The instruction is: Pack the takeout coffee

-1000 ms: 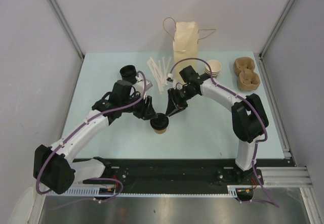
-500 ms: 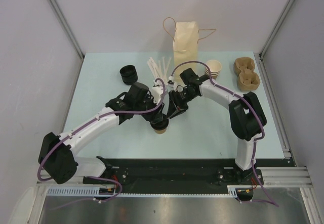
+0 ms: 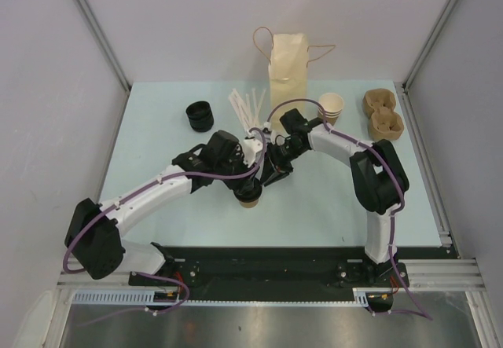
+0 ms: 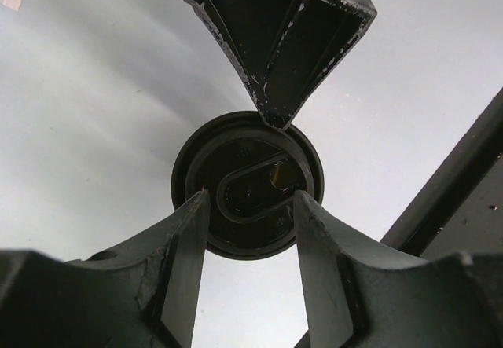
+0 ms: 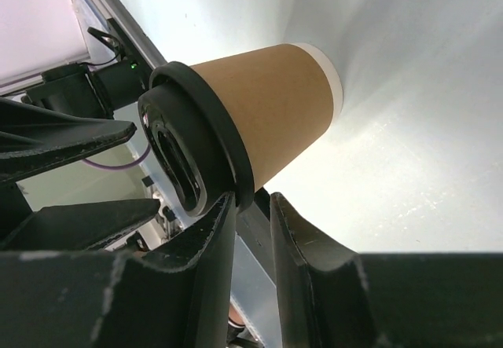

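Note:
The takeout coffee, a tan paper cup with a black lid, stands on the table's near middle. My left gripper hangs over it, open; in the left wrist view its fingers straddle the lid without clamping it. My right gripper reaches in from the right. In the right wrist view its jaws are nearly closed, around the lid's rim; the cup shows above them. Its fingers also show at the lid's far edge.
A tall paper bag stands at the back. Stacked lidless cups and pulp cup carriers sit at the back right. A stack of black lids and white stirrers lie at the back left.
My left arm has lowered its gripper slightly over the coffee's lid. My right gripper has stayed at the lid's rim. The cup has not moved.

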Robot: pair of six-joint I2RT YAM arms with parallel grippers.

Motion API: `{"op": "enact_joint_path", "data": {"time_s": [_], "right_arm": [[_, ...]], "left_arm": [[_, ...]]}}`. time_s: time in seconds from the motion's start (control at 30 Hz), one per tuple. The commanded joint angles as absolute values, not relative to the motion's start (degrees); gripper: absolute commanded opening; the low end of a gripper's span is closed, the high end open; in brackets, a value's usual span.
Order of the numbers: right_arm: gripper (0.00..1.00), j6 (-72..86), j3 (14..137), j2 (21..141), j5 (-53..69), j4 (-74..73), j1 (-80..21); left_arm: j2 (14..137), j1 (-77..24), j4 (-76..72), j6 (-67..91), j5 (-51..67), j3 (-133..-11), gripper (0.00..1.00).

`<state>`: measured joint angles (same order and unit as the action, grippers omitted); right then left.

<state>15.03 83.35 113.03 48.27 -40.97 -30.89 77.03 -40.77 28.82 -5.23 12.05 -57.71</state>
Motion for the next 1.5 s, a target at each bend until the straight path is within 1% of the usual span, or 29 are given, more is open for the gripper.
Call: {"op": "enact_joint_path", "data": {"time_s": [0.0,0.13,0.3,0.43,0.6,0.8,0.87,0.97,1.1,1.2,1.47], "right_arm": [[0.29,16.1,83.3,113.7,49.4,-39.4,-30.9],[0.29,16.2,83.4,114.3,48.7,-38.8,-31.4],[0.25,14.9,83.3,116.5,45.7,-39.6,-31.6],[0.17,13.6,83.3,118.9,43.7,-41.3,-31.5],[0.09,11.6,82.8,120.3,39.8,-42.6,-32.4],[0.05,11.2,82.0,122.3,36.4,-42.6,-32.4],[0.04,11.2,81.9,122.1,37.3,-42.5,-32.3],[0.05,11.8,82.1,119.9,43.7,-41.8,-31.6],[0.14,13.9,82.5,114.6,51.1,-40.1,-30.5],[0.17,14.9,82.5,110.9,52.9,-39.4,-30.1],[0.17,15.2,82.4,107.7,53.6,-39.9,-29.7]], "left_arm": [[77.8,-41.2,28.4,-6.9,11.3,-57.3,0.51],[78.5,-41.2,28.6,-6.7,11.4,-56.9,0.5],[79.4,-41.1,28.6,-6.3,12.2,-56.7,0.48],[79.8,-41.0,28.7,-6.4,12.0,-55.6,0.44],[80.0,-41.0,28.4,-6.4,12.6,-54.3,0.43],[80.4,-41.0,28.6,-6.3,12.7,-54.8,0.41],[80.3,-41.0,28.6,-6.2,12.8,-54.8,0.41],[80.1,-41.0,28.4,-6.1,13.2,-54.7,0.4],[80.1,-41.0,28.4,-6.1,13.3,-54.8,0.4],[80.2,-41.0,28.3,-6.0,13.5,-54.9,0.4],[80.6,-41.0,28.3,-6.0,13.6,-55.2,0.4]]}}
